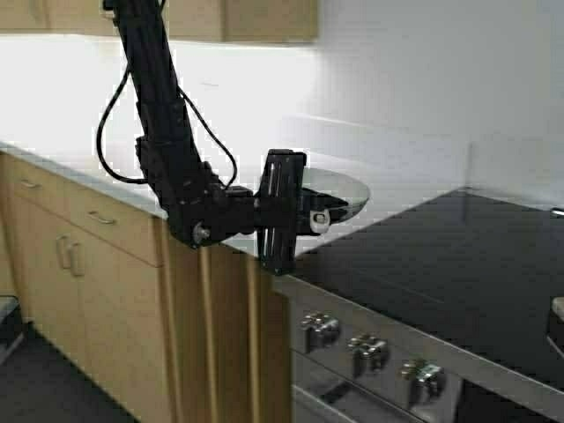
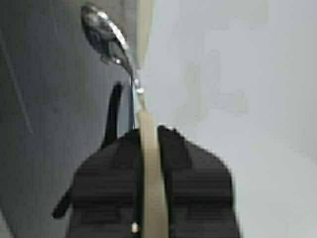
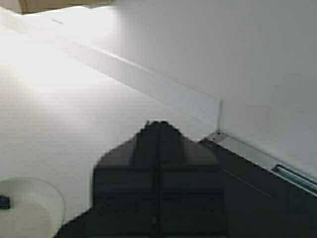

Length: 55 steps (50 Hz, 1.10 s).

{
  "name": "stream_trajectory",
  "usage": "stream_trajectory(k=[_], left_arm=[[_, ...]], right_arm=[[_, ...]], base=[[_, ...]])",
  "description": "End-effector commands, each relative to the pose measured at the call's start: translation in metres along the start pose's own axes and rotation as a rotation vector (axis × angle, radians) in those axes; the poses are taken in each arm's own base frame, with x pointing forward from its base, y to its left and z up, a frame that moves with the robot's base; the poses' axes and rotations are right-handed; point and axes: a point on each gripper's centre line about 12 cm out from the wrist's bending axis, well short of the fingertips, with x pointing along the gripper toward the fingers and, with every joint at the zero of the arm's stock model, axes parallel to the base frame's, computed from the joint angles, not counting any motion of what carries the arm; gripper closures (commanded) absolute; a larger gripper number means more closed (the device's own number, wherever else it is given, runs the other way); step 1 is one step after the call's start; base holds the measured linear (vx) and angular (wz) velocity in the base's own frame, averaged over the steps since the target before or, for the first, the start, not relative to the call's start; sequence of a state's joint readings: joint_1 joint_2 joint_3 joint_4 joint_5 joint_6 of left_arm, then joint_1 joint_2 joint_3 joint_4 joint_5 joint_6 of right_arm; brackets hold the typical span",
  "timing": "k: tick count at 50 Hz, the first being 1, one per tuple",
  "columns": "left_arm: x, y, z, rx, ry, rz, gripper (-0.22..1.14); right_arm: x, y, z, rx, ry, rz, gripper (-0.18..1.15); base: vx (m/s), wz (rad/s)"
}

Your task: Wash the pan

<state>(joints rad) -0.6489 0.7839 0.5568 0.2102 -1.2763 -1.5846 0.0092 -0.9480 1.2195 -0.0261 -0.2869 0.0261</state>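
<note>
The pan (image 1: 342, 189) is a shallow round white dish held level just above the counter's edge, beside the stove. My left gripper (image 1: 310, 217) is turned on its side and is shut on the pan's short handle (image 1: 320, 222). In the left wrist view the cream handle (image 2: 150, 163) shows edge-on, clamped between the two black fingers (image 2: 193, 168). My right gripper (image 3: 158, 125) is shut and empty, hovering over the counter near the stove's back corner. Part of the pan (image 3: 29, 210) shows low in that view.
A white counter (image 1: 79, 150) runs left over wooden cabinets (image 1: 79, 256). A black glass cooktop (image 1: 441, 264) lies at the right, with chrome knobs (image 1: 366, 348) on its front. A white wall (image 1: 423, 70) stands behind.
</note>
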Motion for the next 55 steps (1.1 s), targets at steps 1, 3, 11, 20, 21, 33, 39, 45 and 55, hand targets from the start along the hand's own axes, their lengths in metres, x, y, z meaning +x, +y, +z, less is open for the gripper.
stream_trajectory(k=[1, 3, 11, 20, 21, 33, 39, 45, 55], left_arm=[[-0.004, -0.027, 0.003, 0.032, -0.018, -0.070, 0.89], [-0.006, -0.028, 0.003, 0.034, -0.020, -0.070, 0.89], [-0.009, -0.024, 0.002, 0.032, -0.019, -0.061, 0.89], [-0.011, -0.022, 0.002, 0.030, -0.018, -0.061, 0.89], [-0.010, -0.022, 0.001, 0.026, -0.017, -0.064, 0.89], [-0.015, -0.033, -0.001, 0.035, -0.001, -0.099, 0.89], [-0.020, -0.033, -0.002, 0.029, 0.002, -0.112, 0.89], [-0.023, -0.039, -0.004, 0.014, 0.012, -0.147, 0.89], [-0.027, -0.048, -0.005, 0.012, 0.018, -0.161, 0.89]], right_arm=[[0.002, 0.000, 0.004, -0.010, -0.006, 0.003, 0.91], [0.002, 0.001, 0.004, -0.009, -0.008, 0.004, 0.91], [0.002, 0.000, 0.005, -0.007, -0.009, 0.002, 0.91], [0.002, 0.001, 0.005, -0.012, -0.008, 0.004, 0.91], [0.003, 0.000, 0.005, -0.010, -0.008, 0.003, 0.91], [0.003, 0.000, 0.005, -0.010, -0.008, 0.003, 0.91], [0.004, 0.001, 0.008, -0.010, -0.015, 0.004, 0.91], [0.002, 0.000, 0.008, -0.009, -0.017, 0.002, 0.91], [0.003, 0.001, 0.008, -0.010, -0.017, 0.004, 0.91]], base=[[0.04, 0.45], [0.04, 0.47], [0.03, 0.49], [0.02, 0.51], [0.03, 0.48], [0.05, 0.48], [0.05, 0.54], [0.06, 0.61], [0.06, 0.60]])
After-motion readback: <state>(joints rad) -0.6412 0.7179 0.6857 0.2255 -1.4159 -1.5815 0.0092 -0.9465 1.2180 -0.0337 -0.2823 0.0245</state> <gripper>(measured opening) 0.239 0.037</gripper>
